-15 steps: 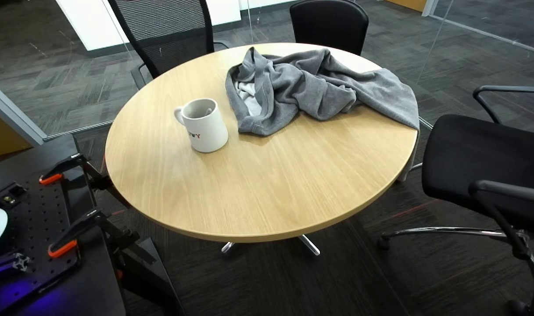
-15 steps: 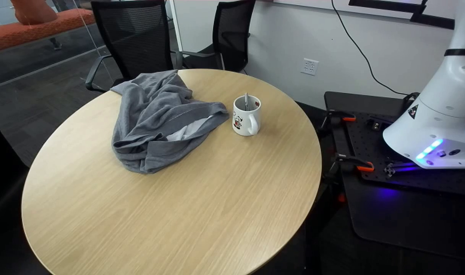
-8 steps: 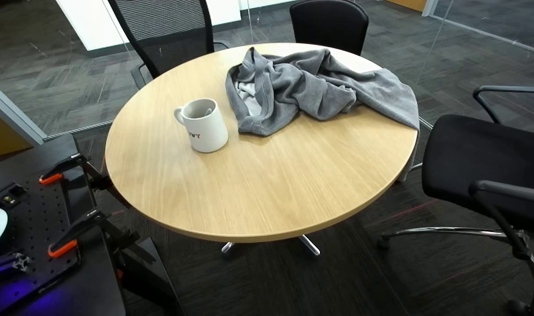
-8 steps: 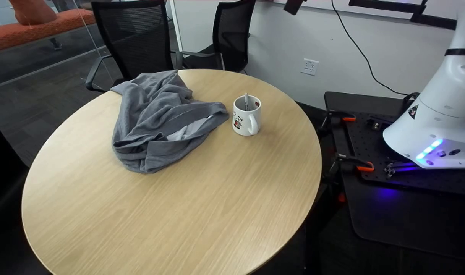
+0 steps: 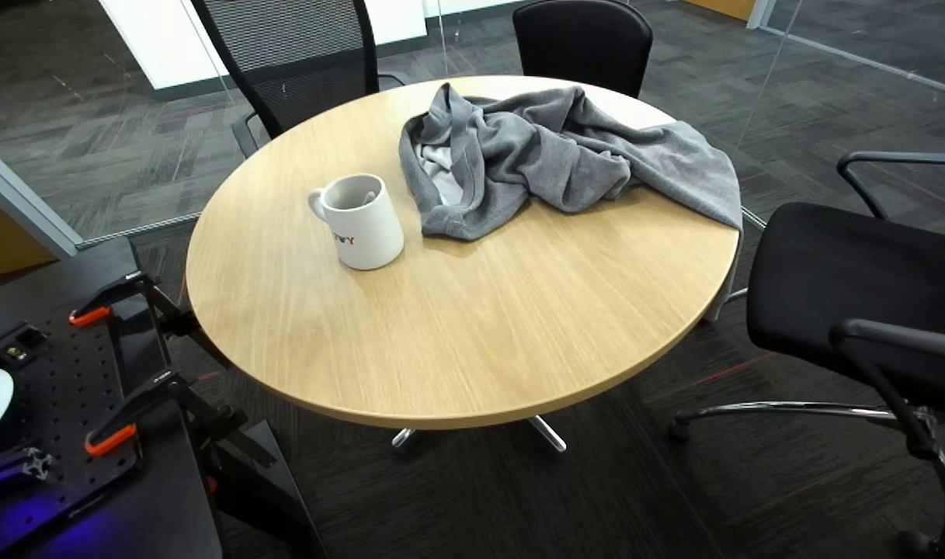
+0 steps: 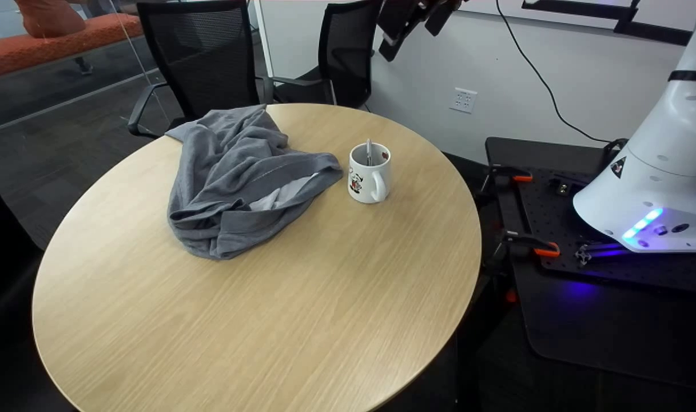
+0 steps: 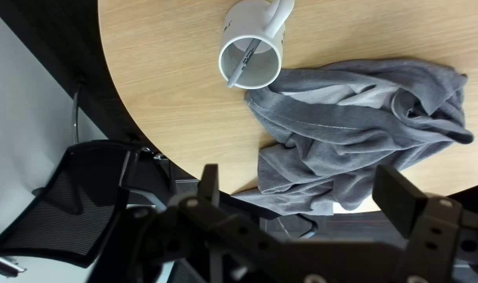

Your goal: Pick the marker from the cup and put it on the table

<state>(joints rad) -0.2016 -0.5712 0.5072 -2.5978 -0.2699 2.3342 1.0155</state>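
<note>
The marker [image 7: 244, 63] is in the cup [image 6: 359, 186], leaning, its upper end poking out on the side away from the handle [image 7: 280, 17]. It is gray with dark lettering. The cup, white with printed figures and letters, stands upright on the round wooden table [image 6: 325, 320]. Just beside it, across a narrow gap, lies a rumpled gray cloth [image 5: 511, 159], paler lining showing; in an exterior view one end hangs over the table's edge. In an exterior view the gripper [image 6: 410, 43] shows at the top, partly cut off, higher than the cup and apart from it; the wrist view shows its jaws wide apart. The white arm [image 6: 662, 149] rises from a black stand [image 6: 599, 337], with black-and-orange clamps [image 6: 532, 242] at its edge. Black chairs [image 5: 852, 287] stand by the table, and an outlet [image 6: 463, 100] is set in the pale wall [image 6: 422, 63].
</note>
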